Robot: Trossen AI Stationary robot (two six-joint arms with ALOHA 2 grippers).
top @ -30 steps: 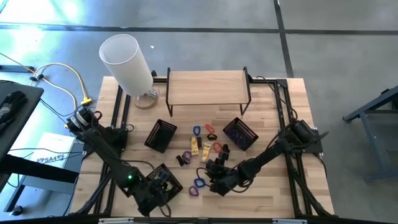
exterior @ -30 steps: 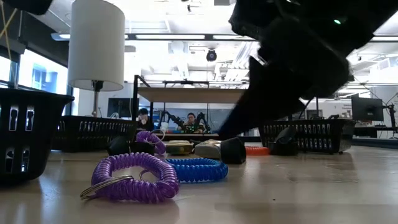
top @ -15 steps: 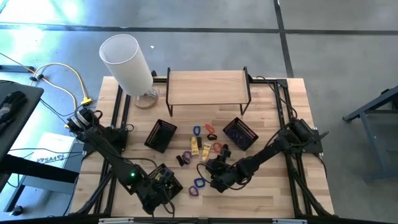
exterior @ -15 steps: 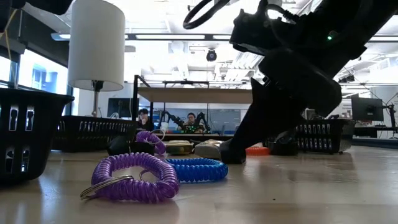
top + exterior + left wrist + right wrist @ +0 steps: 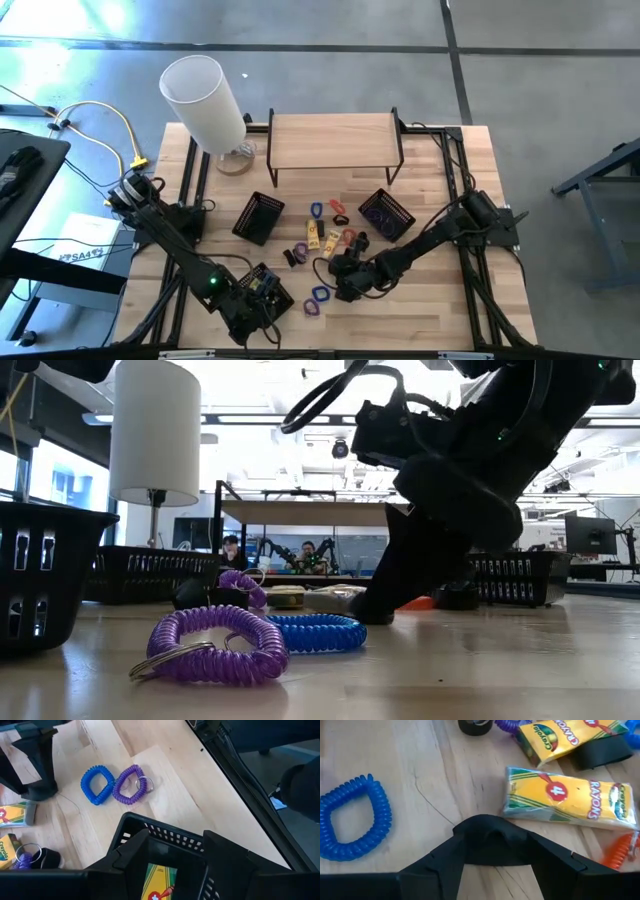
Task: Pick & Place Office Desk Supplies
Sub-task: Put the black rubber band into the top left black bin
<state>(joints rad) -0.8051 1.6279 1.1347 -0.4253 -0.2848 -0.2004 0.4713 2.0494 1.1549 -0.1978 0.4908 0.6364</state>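
Yellow crayon packet (image 5: 570, 797): flat on bench (image 5: 440, 310), just beyond right pincer (image 5: 492, 842).
Right pincer: low over bench; clenched on a dark piece.
Blue coil (image 5: 350, 817): beside it.
Left pincer (image 5: 170, 855): over basket (image 5: 165, 837); grip not discernible.

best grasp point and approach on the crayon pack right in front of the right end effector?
Take the crayon pack across its short width, mid-length, coming straight down. It lies flat on the table, so only its long edges can be pinched. The right end effector sits just beside it. A second pack and a black clip crowd one long edge, so a finger there would likely have little room.
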